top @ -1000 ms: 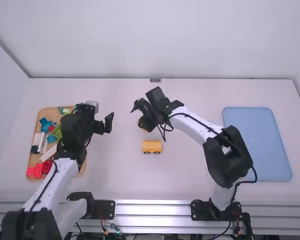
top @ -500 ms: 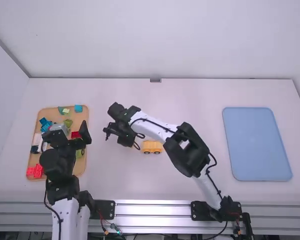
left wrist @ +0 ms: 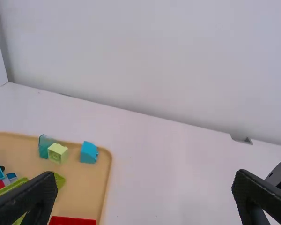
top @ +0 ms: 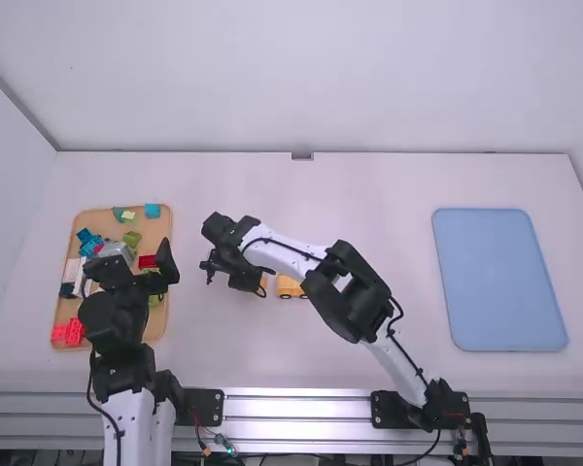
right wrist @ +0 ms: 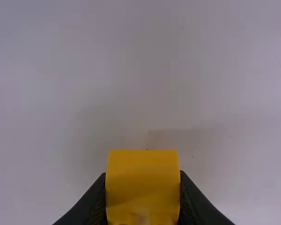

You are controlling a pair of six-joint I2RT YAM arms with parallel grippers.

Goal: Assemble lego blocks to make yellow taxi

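Beside the right arm's elbow, near mid-table: yellow wheeled block [top: 290,286], upright on its wheels, partly hidden by the arm. Second yellow block [right wrist: 143,171] clamped in the right gripper [right wrist: 143,190], fingers closed on its two sides. The two pieces are apart, not joined; cannot tell whether the held one touches the table.

Change: right arm has swung leftward across the table over the last second, its gripper now on the tray side of the wheeled block; only a slight shift in the latest half second. Left gripper [left wrist: 146,177] has drawn back over the wooden tray [top: 158,337], fingers wide with nothing between them.

Meaning, as I judge it: middle freed for the right arm; taxi still at an early stage, body piece in hand, joining to come. Next move likely sets the held block down on the table beside the wheeled one; later, a tilted press could skid the wheeled block.

Farther out: loose coloured blocks [top: 75,332] in the wooden tray; blue tray [top: 500,282] off to the right.
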